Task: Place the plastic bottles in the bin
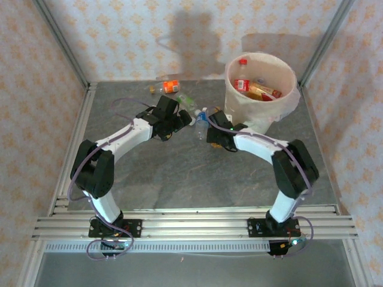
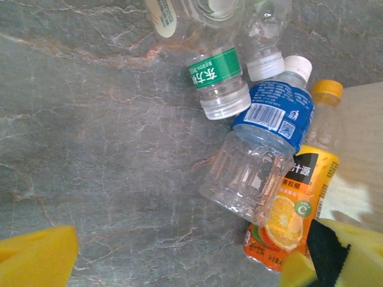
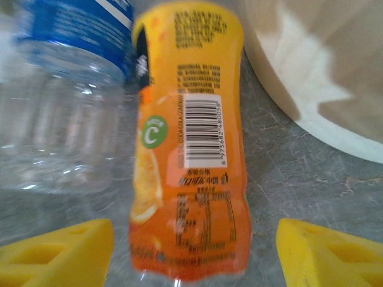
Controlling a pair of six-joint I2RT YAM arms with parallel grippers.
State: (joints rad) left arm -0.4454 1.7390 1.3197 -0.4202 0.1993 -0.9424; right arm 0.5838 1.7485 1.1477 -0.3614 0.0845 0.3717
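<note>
An orange juice bottle lies on the table between my right gripper's yellow fingers, with a gap on each side; the gripper is open. A blue-labelled clear bottle lies against its left side. My left gripper is wide open over bare table, just short of the blue-labelled bottle, the juice bottle and a green-labelled bottle. The white bin stands at the back right with bottles inside. From above, the grippers are apart, on either side of the blue-labelled bottle.
Another orange-labelled bottle and a clear one lie near the back edge. The bin wall rises close to the right of the juice bottle. Metal frame posts and patterned walls enclose the grey stone table.
</note>
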